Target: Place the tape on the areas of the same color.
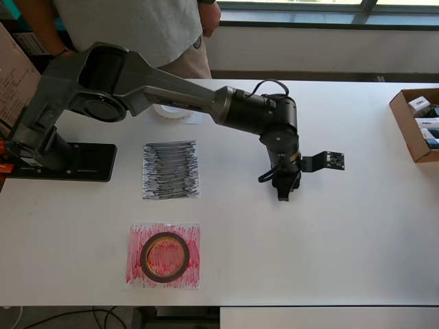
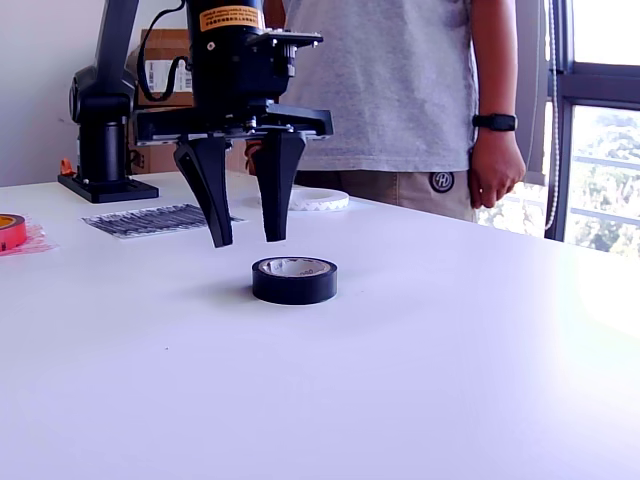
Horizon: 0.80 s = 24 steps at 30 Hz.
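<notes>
Closest to the exterior camera, the small black tape roll [image 2: 293, 280] lies flat on the white table [image 2: 450, 350], hole up, nothing touching it. Just behind and above it hangs the black gripper [image 2: 245, 235], its two long fingers [image 2: 212, 195] pointing straight down and spread apart, nothing between them. The tips are clear of the table and sit a little toward the exterior view's left of the roll. In the overhead view the arm's wrist covers that roll completely.

Further back on the exterior view's left, the large roll with red sides and a brownish-yellow core [image 1: 164, 257] rests flat inside the red scribbled patch [image 1: 188, 236], with red strokes showing all round it. Beyond it lies the black scribbled patch [image 1: 171, 170], bare, with no roll on it.

Further still, the large white tape ring [image 2: 318, 199] lies flat on the table; overhead, it is partly under the grey arm [image 1: 164, 89], near the table's far edge. The arm's base [image 1: 65, 161] stands on a black plate. At the back a person in a grey shirt [image 2: 400, 80] stands against the table, and overhead a brown cardboard box [image 1: 405, 127] sits at the right edge.
</notes>
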Each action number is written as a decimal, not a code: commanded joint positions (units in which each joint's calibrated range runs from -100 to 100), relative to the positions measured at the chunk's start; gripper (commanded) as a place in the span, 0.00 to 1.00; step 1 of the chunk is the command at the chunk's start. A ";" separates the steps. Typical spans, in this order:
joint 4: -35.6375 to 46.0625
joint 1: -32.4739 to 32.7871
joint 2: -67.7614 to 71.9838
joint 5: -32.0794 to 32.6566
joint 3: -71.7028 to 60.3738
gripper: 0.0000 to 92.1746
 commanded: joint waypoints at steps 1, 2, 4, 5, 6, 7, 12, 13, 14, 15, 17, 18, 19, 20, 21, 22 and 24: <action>0.17 0.10 0.96 0.12 0.33 0.52; 0.17 0.10 1.14 0.12 0.33 0.52; 0.17 0.10 1.52 0.12 0.33 0.52; 0.08 0.10 1.52 0.20 0.33 0.52; -0.34 0.10 1.61 0.20 0.33 0.52; -1.19 0.10 1.71 0.70 0.33 0.52; -2.55 0.18 2.17 1.35 0.33 0.52; -2.55 0.18 2.36 1.43 0.33 0.52; -2.55 0.18 2.55 1.43 0.33 0.52; -2.55 0.18 2.73 1.43 0.33 0.52; -2.55 0.41 2.92 1.35 0.33 0.52; -2.55 0.41 2.92 1.35 0.33 0.52; -2.55 0.41 2.92 1.35 0.33 0.52; -2.55 0.49 2.92 1.43 0.33 0.52; -2.55 0.49 2.92 1.43 0.33 0.52; -2.55 0.73 2.92 1.43 0.33 0.52; -2.55 0.96 3.20 1.35 0.43 0.52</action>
